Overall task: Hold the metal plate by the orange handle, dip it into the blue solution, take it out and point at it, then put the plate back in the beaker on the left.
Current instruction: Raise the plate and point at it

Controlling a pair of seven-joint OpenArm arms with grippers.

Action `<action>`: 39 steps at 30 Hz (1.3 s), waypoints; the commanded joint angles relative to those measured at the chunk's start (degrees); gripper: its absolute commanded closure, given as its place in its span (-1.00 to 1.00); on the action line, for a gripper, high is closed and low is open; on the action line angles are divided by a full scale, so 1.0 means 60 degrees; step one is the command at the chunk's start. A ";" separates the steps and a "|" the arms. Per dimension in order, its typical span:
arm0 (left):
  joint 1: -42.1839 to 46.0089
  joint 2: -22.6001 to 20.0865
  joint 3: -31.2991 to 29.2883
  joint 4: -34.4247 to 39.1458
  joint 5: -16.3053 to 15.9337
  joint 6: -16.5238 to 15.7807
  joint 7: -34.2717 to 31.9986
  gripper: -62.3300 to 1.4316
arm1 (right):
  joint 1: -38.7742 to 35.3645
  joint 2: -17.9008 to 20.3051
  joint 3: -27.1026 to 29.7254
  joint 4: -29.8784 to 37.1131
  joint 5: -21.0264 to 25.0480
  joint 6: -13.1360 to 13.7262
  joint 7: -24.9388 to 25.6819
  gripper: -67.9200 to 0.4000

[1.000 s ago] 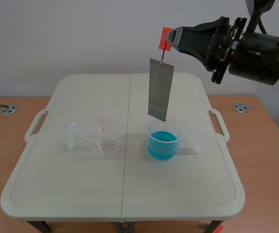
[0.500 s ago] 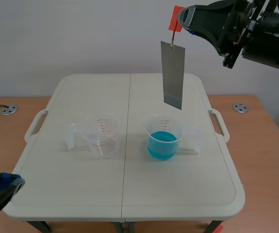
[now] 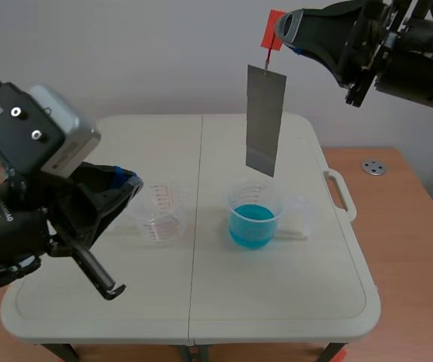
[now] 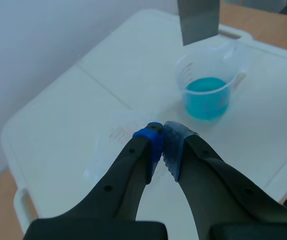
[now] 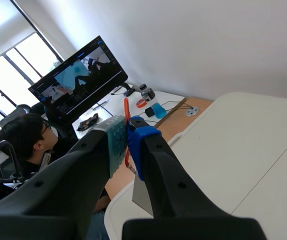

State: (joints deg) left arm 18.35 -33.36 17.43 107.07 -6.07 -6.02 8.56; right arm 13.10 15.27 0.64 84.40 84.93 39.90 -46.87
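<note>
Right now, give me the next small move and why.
Probably swing the left pincer, shut and low near the empty beaker, up toward the metal plate to point at it: the plate hangs clear above the blue solution, held by the right pincer.

Soft, even light from overhead filled the room. The cream folding desk (image 3: 277, 302) lay bright, with only faint shadows beside the clear plastic beaker of blue liquid (image 3: 254, 219) near its middle. The hanging grey metal plate (image 3: 265, 121) gave a dull sheen. In the right wrist view, tall windows (image 5: 31, 52) burned out white. In the left wrist view, the empty clear plastic beaker (image 4: 116, 131) nearly vanished into the washed-out desk.
</note>
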 commanded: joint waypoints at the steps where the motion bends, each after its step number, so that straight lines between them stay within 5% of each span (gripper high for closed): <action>1: -0.0444 0.0226 0.0255 -0.0328 -0.0058 0.0051 0.0040 0.90 | 0.0168 0.0120 0.0025 0.0229 0.0317 0.0062 0.0109 0.94; 10: -0.3104 0.1636 0.1730 -0.2412 -0.0015 0.0047 0.0331 0.90 | 0.0168 0.0120 0.0025 0.0229 0.0317 0.0062 0.0109 0.94; 22: -0.4874 0.3056 0.2364 -0.4874 0.0459 0.0047 0.0233 0.90 | 0.0168 0.0098 0.0025 0.0229 0.0317 0.0062 0.0102 0.95; 39: -0.5093 0.3282 0.2364 -0.5676 0.0455 0.0044 -0.0171 0.90 | 0.0168 0.0098 0.0025 0.0229 0.0317 0.0062 0.0073 0.94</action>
State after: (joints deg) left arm -11.75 -13.65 31.70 72.07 -2.98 -6.02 8.36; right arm 13.10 15.25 0.64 84.40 84.93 39.90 -47.07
